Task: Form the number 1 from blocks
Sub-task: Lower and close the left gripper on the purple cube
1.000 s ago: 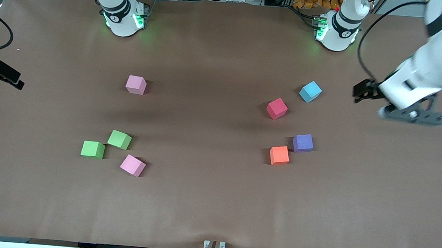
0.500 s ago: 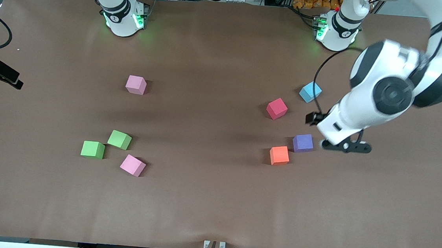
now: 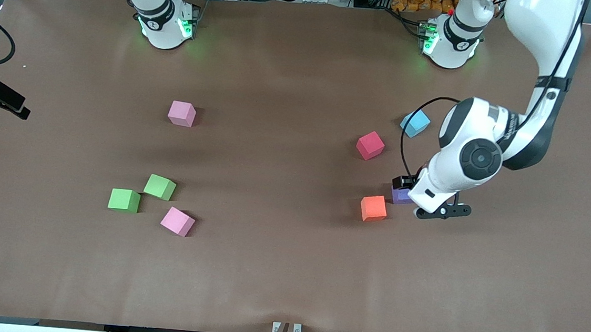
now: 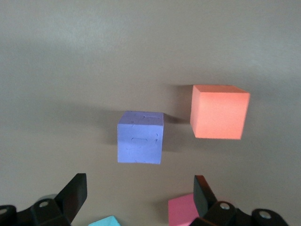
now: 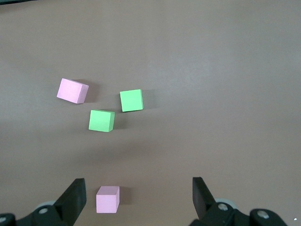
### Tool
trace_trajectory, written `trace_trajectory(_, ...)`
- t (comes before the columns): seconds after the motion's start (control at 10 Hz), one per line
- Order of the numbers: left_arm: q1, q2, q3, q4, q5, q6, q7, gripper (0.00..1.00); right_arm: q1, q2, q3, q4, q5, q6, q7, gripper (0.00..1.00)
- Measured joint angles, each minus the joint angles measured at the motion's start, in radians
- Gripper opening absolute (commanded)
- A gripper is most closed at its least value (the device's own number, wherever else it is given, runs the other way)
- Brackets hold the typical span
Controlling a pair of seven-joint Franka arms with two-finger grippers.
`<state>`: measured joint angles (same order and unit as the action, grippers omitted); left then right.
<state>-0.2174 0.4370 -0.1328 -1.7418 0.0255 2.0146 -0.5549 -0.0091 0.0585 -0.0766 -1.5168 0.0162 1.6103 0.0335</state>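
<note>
I have the left gripper hanging over the purple block near the left arm's end of the table, and its jaws are spread wide with nothing between them. From the left wrist view the purple block sits flat on the brown surface, clear of both fingertips. In the front view the wrist body covers most of that block, so I only see a sliver of purple beside the arm.

The orange block lies just beside the purple one, a touch nearer to the front camera, with a narrow gap between them. The red block sits farther from the camera than those two, well apart from them. The light blue cube is farther still, near the red one, partly beside the left arm's elbow.

The two green blocks are at the right arm's end of the table, close together but not touching. One pink cube lies just beside them, nearer to the camera; the other pink cube sits well apart, farther from the camera.

The right gripper waits high above the table at its own end, jaws spread and empty, with the green blocks and both pink cubes showing in the right wrist view
</note>
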Motion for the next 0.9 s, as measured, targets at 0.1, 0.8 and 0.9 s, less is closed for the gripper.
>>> trace_trajectory(0.1, 0.000, 0.018, 0.000, -0.007, 0.003, 0.027, -0.018, 1.00, 0.000, 0.000, 0.000, 0.000, 0.000, -0.001, 0.000, 1.00)
trace_trajectory(0.8, 0.002, 0.100, -0.001, -0.095, 0.065, 0.202, -0.026, 1.00, 0.000, 0.001, 0.000, 0.000, 0.000, -0.005, 0.000, 1.00)
trace_trajectory(0.9, 0.001, 0.109, -0.001, -0.095, 0.070, 0.203, -0.026, 1.00, 0.000, 0.004, 0.000, 0.000, 0.000, -0.005, 0.000, 1.00)
